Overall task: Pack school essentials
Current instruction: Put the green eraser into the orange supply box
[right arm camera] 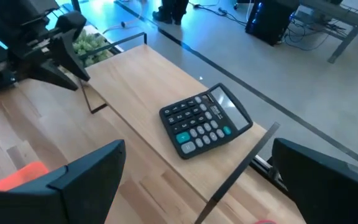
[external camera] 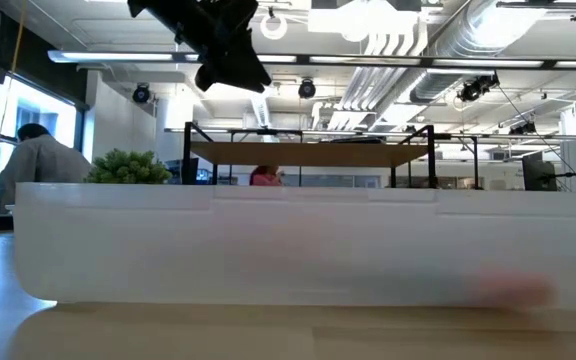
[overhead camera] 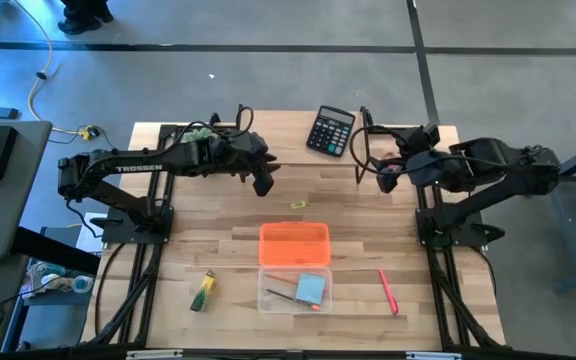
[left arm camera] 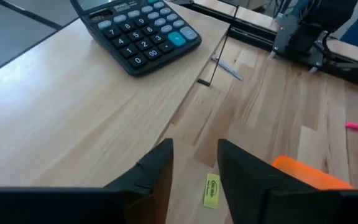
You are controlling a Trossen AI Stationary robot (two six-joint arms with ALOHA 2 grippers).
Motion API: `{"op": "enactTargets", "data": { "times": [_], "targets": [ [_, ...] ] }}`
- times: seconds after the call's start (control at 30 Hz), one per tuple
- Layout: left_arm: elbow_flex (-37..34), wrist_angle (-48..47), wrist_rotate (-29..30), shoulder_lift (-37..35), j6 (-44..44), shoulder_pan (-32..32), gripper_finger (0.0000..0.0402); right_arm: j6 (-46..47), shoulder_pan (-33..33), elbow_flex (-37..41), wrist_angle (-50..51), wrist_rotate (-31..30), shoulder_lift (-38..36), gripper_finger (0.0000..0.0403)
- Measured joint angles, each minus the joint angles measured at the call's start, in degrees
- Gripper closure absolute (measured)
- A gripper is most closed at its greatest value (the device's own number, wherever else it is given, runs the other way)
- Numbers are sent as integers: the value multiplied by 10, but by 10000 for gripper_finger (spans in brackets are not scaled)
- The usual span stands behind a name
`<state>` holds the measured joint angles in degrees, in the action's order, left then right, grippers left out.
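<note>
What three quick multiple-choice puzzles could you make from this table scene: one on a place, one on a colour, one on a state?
1. Where does the calculator lie?
A. at the table's far edge
B. inside the clear box
C. beside the marker

2. What colour is the box lid?
A. blue
B. orange
C. black

3. How is the right claw?
A. shut on a pen
B. shut, empty
C. open, empty

Answers: 1 A, the high view shows it at the far edge between the two arms. 2 B, the lid is bright orange above the clear box. 3 C, its fingers stand wide apart with nothing between them.
</note>
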<state>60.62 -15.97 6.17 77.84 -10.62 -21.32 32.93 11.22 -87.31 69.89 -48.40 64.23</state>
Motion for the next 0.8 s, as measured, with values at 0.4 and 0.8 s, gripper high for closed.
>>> {"op": "enactTargets", "data": {
  "times": [0.4,0.8],
  "targets": [
    [0,31,-1,25,-8,33,136,11,0,0,12,-7,0,6],
    [0,130,1,135,17,79,131,16,0,0,12,-7,0,6]
  ]
}}
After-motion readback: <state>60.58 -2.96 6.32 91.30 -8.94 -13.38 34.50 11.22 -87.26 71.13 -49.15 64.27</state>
